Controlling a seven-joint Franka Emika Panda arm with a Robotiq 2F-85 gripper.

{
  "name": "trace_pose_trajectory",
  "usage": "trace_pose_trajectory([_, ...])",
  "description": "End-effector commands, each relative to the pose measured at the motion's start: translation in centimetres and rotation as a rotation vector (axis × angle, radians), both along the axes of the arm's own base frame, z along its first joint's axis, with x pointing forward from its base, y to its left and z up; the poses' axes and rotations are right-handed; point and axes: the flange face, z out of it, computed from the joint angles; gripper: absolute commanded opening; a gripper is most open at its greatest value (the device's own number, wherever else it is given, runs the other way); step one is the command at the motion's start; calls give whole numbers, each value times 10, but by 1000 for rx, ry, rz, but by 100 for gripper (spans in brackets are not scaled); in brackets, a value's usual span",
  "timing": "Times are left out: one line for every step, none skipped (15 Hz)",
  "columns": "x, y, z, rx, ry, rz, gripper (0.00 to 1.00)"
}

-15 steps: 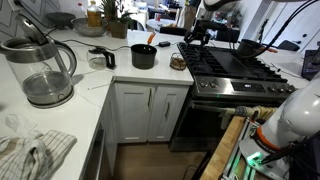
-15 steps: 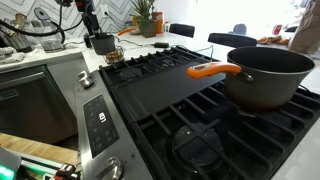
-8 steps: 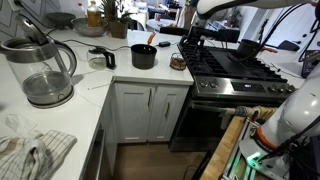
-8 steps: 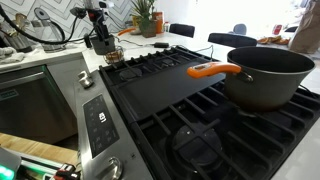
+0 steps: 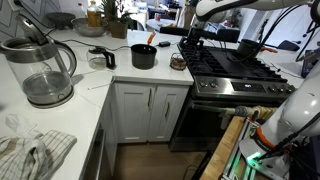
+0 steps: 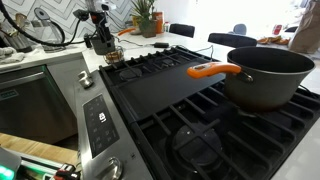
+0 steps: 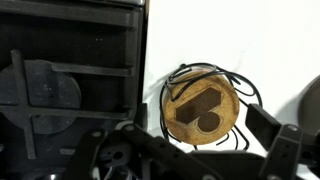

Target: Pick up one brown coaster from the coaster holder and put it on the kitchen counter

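The top brown coaster (image 7: 200,108), a round disc with a dark printed shape, lies on its stack in the coaster holder (image 7: 172,84), whose thin black wire loops show around it. The holder stands on the white kitchen counter (image 7: 250,40) right beside the stove edge. It also shows small in both exterior views (image 5: 177,62) (image 6: 113,58). My gripper (image 7: 195,152) hangs just above the holder, open and empty, with one finger on each side of the stack. It appears in both exterior views (image 5: 190,43) (image 6: 100,40).
The black gas stove (image 5: 235,65) (image 7: 70,80) borders the holder. A black pot with an orange handle (image 5: 144,57) stands close on the counter. A glass kettle (image 5: 45,70) and a cloth (image 5: 30,150) lie further along. A grey pot (image 6: 265,75) sits on the stove.
Over the last second my gripper has moved down and over toward the coaster holder. In the last half second it has barely moved.
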Motion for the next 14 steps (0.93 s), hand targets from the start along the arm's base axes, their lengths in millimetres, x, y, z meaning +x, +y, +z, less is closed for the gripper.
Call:
trace_pose_trajectory([5,0,-15,6,-5,-2,100])
trace_pose_trajectory([5,-1,-18,8,-7,-2,100])
trace_pose_trajectory([7,-3,-22,6,-21,-19,100])
trace_pose_trajectory([8,-6,-25,8,-37,-30,100])
trace_pose_trajectory([10,-9,-29,-5,-54,-41,100])
trace_pose_trajectory([12,-11,-33,-14,-71,-51,100])
trace_pose_trajectory([13,-13,-36,-4,-77,-52,100])
trace_pose_trajectory([15,-13,-41,-2,-85,-50,100])
trace_pose_trajectory([16,-13,-46,19,-83,-50,100])
trace_pose_trajectory([16,-11,-50,34,-81,-45,100])
trace_pose_trajectory([16,-9,-54,52,-73,-45,100])
trace_pose_trajectory([16,-7,-57,63,-63,-42,100])
trace_pose_trajectory([17,-7,-60,69,-61,-44,100])
trace_pose_trajectory([17,-7,-62,66,-59,-52,100])
